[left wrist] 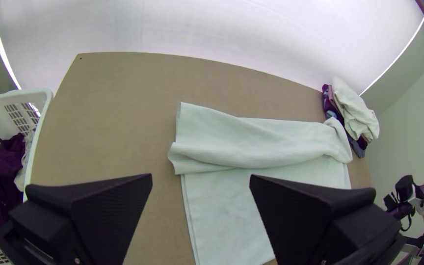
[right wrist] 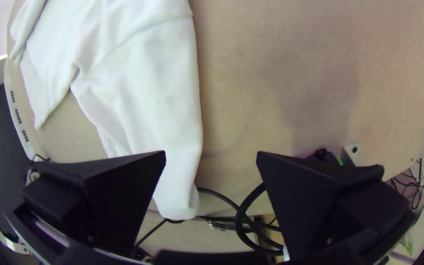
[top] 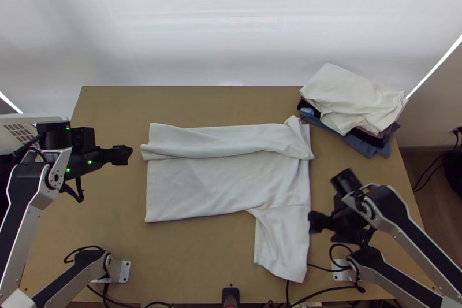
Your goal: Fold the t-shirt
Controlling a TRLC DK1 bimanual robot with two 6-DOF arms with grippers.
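Note:
A white t-shirt [top: 219, 184] lies on the table, its far side folded over in a loose strip and one sleeve spread toward the near edge at the right. Left of the shirt is my left gripper [top: 128, 155], apart from it. My right gripper [top: 312, 222] is close beside the sleeve's outer edge. In the left wrist view, my left gripper [left wrist: 201, 184] stands open with nothing between its fingers, the folded strip of the shirt [left wrist: 251, 142] beyond. My right gripper [right wrist: 211, 162] is open in the right wrist view, near the sleeve [right wrist: 172, 132].
A stack of folded clothes [top: 352, 103] sits at the table's far right corner. A white basket [left wrist: 40, 113] with purple and white cloth stands beyond the left edge. Black cables [top: 323, 290] run along the near edge. Bare table [top: 196, 103] shows behind the shirt.

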